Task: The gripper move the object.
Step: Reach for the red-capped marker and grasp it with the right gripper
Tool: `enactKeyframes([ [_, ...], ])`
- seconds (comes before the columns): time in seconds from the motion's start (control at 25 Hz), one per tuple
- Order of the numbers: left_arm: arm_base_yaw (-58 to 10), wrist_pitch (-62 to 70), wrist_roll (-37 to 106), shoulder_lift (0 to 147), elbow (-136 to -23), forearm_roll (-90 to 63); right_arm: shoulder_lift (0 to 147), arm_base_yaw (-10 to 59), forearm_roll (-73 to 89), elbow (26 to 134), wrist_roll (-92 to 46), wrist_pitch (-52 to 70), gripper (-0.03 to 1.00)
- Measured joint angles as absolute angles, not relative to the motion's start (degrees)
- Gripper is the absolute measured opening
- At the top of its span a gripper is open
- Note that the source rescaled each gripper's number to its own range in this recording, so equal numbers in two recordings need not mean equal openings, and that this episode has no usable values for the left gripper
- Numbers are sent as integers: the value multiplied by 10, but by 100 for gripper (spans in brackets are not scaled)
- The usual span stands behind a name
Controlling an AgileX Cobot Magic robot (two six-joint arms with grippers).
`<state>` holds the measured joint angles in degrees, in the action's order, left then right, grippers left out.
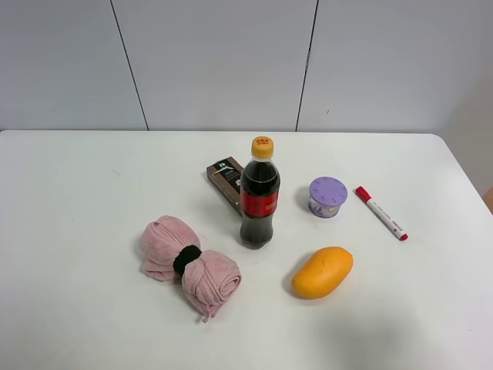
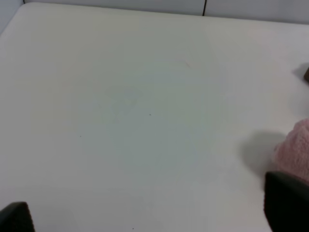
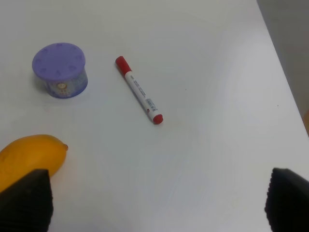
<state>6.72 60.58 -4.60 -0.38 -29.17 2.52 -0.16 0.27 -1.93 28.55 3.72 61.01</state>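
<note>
The right gripper hangs above the table w/ nothing in it. Its two black fingertips stand far apart at the edges of the wrist view, so we judge it wide open. The left gripper is also spread wide and empty. It is over bare table on the other side of the cola bottle, w/ only a corner of the pink towel in its view.

The marker pen lies flat on the table, to the right of the cola bottle in the high view and well apart from it. The purple pot stands between the two. The pen lies diagonal: its red cap is the end nearer to the bottle, and its red tail end points away, toward the front right. In the right wrist view the marker pen is ahead of the open fingers and nothing touches it.

We think the pen is light and stiff, approx. no load for the arm. But its barrel is round, smooth plastic, so it can roll or slip. We would take it at mid barrel, around the printed text, w/ the fingers across the pen, one on each side. The wrist probably must turn first to be square to the diagonal. The mango, in front of the bottle, is not in the way.
</note>
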Motion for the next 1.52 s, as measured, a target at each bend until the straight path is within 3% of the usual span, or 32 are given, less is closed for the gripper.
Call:
enactKeyframes([
  [0.56,67,606,-46,-4,-292,25,-2,3,-30,289,40,608,100],
  [0.72,67,606,-46,-4,-292,25,40,3,-37,357,43,609,100],
  [1.16,67,606,-46,-4,-292,25,445,3,-60,526,44,603,100],
  [1.52,67,606,-46,-4,-292,25,744,3,-71,588,-13,541,100],
])
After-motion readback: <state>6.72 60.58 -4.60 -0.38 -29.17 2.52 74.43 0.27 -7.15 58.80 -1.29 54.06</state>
